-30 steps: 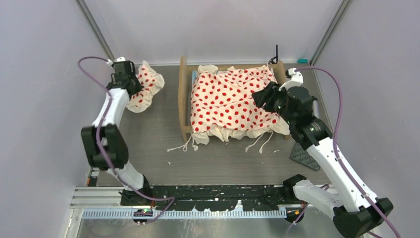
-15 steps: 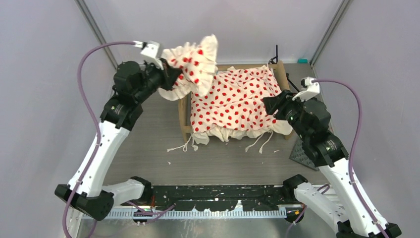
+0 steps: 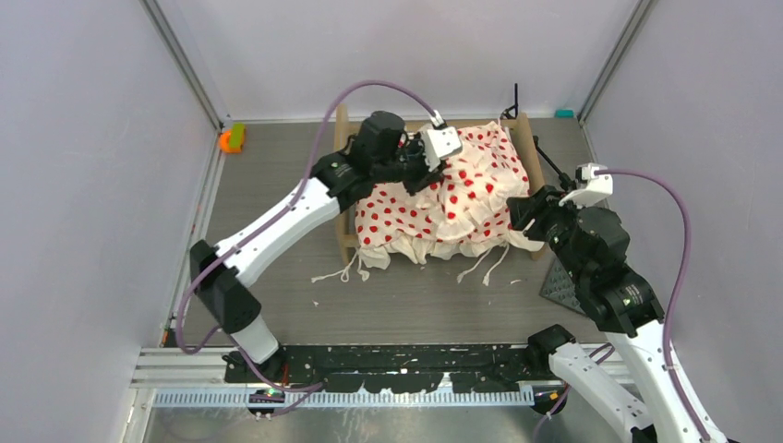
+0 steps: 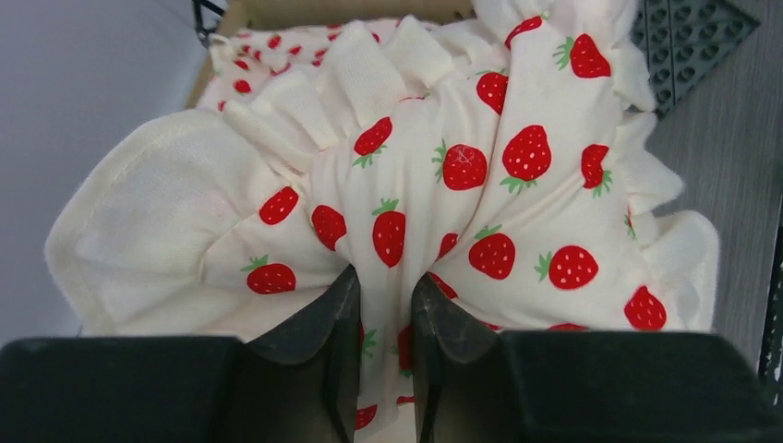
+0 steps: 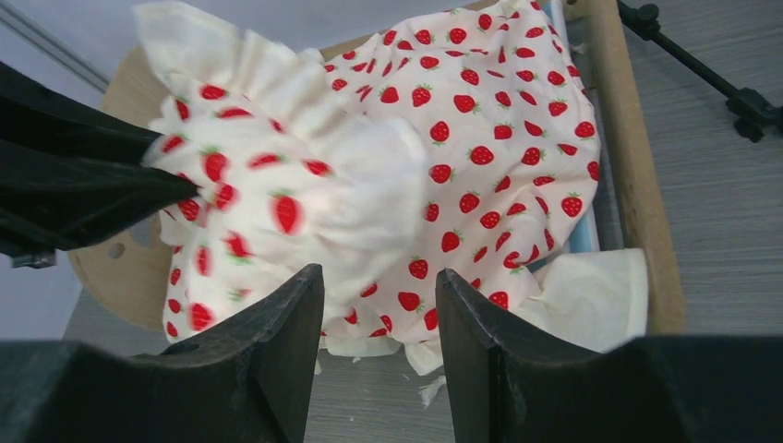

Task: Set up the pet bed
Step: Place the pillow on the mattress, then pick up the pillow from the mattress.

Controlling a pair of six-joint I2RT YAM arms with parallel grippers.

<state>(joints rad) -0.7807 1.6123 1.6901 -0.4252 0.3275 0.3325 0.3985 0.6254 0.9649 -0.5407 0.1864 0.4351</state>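
Note:
The pet bed's light-wood frame stands in the middle, covered by cream bedding with red strawberry spots. My left arm reaches over the bed from the left. Its gripper is shut on a fold of the ruffled pillow, which hangs just above the cover. In the right wrist view the pillow looks blurred, with the bedding spread behind it. My right gripper is open and holds nothing, off the bed's right front corner.
A black tripod stand stands behind the bed's right end. A dark studded mat lies on the right of the floor. A small orange thing sits at the back left. Tie strings trail off the bed's front.
My left arm lifted the pillow from the floor at the back left and swung it right, over the bed. My right gripper drew back to the right, off the bedding.

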